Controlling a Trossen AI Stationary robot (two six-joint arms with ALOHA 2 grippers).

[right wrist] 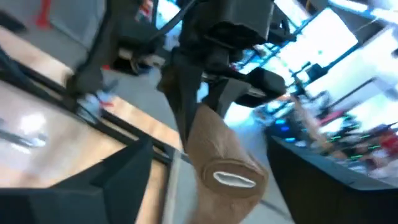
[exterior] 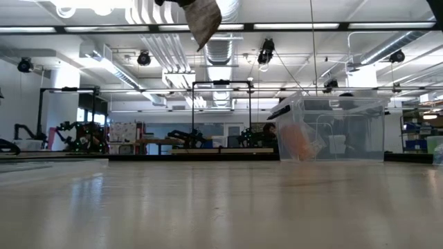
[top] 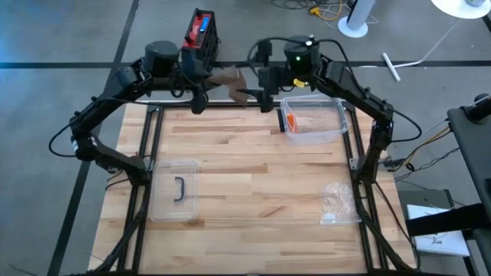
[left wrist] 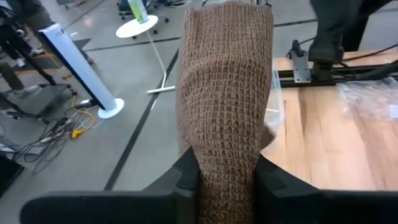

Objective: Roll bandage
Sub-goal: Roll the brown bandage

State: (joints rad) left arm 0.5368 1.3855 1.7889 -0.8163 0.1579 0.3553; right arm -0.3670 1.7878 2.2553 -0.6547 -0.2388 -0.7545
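1. The left gripper [left wrist: 226, 177] is clenched on the brown bandage [top: 228, 77], lifted over the table's [top: 253, 176] far edge.
2. The right gripper [top: 263, 95], fingers spread apart, faces the bandage's rolled end without gripping it.
3. A clear bin [top: 314, 119] sits rightward.

A clear plastic bin [top: 314, 121] holding something orange [top: 291, 121] sits at the upper right of the wooden table [top: 253, 184]. A clear lid [top: 175, 190] lies lower left, and crumpled plastic wrap [top: 337, 201] lower right.
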